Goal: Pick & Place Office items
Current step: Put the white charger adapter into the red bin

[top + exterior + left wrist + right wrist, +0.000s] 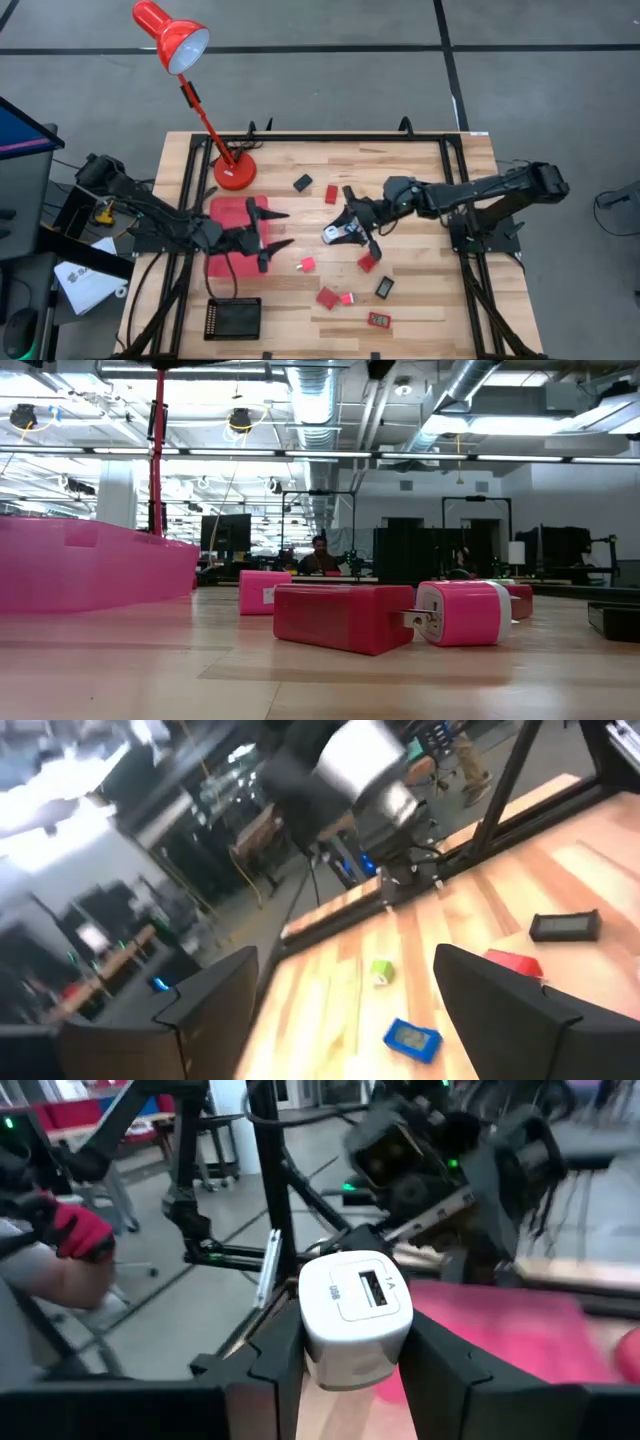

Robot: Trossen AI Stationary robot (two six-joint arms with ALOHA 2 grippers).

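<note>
The right gripper [345,232] is over the middle of the table [420,300]. Its fingers [275,1355] are squeezed tight on a small white charger [355,1315]. The charger sits between the two fingers and is lifted up off the wood.

The left gripper [275,230] is at the edge of the red tray [228,215]. Its two fingers [215,995] are spread wide apart and nothing is between them.

The other little pieces lie on the wood. A small red block [307,264] is just in front of the left gripper. Below the right gripper are more red blocks [327,297] and a small black piece [385,287]. A black piece [302,183] and a red piece [331,194] lie past both grippers, toward the red lamp [233,172]. A black tray [232,318] sits near the front edge, beside the left arm.

From the left wrist view, a blue piece [412,1038] and a tiny green piece [381,971] lie just ahead of the open fingers.
</note>
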